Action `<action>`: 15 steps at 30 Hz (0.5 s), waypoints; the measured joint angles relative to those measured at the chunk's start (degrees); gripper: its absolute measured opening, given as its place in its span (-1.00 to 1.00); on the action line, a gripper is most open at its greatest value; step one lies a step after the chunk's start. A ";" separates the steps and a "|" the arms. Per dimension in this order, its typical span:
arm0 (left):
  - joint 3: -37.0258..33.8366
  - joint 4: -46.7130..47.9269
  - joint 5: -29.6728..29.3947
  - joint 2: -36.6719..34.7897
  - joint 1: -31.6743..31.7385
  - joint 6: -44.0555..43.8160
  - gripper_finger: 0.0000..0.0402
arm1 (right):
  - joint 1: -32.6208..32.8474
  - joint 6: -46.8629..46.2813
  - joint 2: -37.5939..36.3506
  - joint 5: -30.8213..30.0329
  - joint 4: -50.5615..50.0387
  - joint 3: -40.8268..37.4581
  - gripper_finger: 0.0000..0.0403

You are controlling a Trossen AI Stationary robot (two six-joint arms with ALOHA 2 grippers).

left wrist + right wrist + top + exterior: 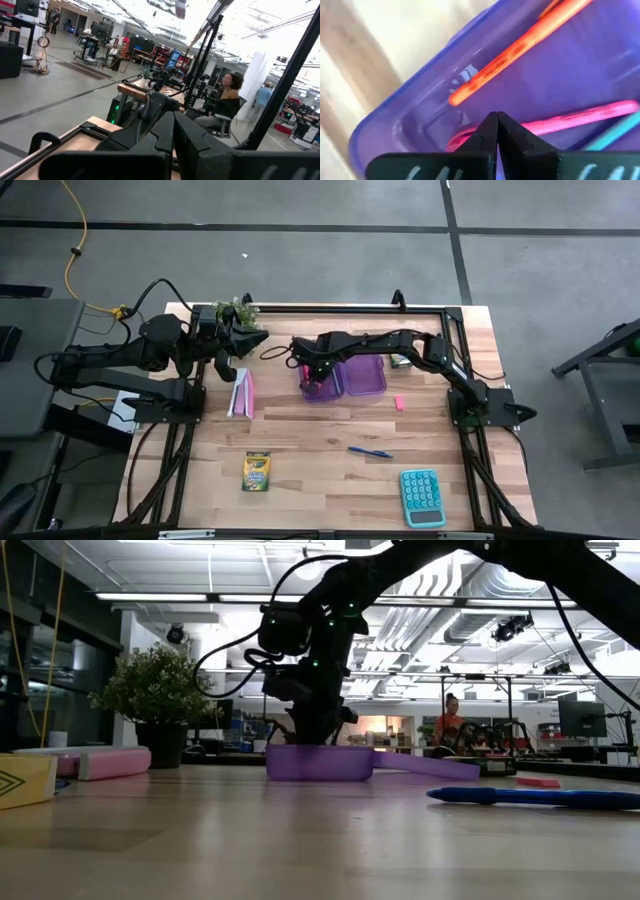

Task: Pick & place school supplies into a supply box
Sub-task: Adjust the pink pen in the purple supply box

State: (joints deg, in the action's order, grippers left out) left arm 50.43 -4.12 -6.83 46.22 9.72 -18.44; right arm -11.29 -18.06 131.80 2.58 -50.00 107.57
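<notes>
The purple supply box (345, 379) lies open on the table's far middle, its two halves side by side. My right gripper (310, 373) is shut and points down into the left half (420, 120). An orange-red pen (520, 47), a pink pen (580, 116) and a bluish pen (615, 131) lie on the floor of that half. A yellow-green crayon box (257, 472), a blue pen (370, 451) and a pink eraser (399, 403) lie flat on the table. My left gripper (252, 338) waits, shut, at the far left. My right gripper comes from above with its shut fingertips (496, 122) by the pink pen, nearer one end, inside the box's left half. I cannot tell whether they touch the pen or the box floor.
A pink-and-white booklet (242, 393) lies left of the box and a teal calculator (422, 497) near the right front corner. A small plant (235, 310) stands at the far left edge. Something small and greenish (400, 361) sits just beyond the box's right half.
</notes>
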 joint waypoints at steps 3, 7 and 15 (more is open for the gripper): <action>0.00 0.00 0.00 0.00 0.00 0.00 -1.00 | 0.83 -0.03 0.37 0.91 0.19 -0.02 -1.00; 0.00 0.00 0.00 0.00 0.00 0.00 -1.00 | 1.59 0.08 0.57 0.90 0.18 -0.07 -1.00; 0.00 0.02 0.00 0.00 0.00 -0.44 -1.00 | 1.63 2.14 0.70 0.89 -2.51 -0.07 -1.00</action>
State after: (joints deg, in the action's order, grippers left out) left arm 50.43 -4.10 -6.83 46.22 9.72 -18.88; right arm -9.66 -15.92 132.50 3.48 -52.52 107.50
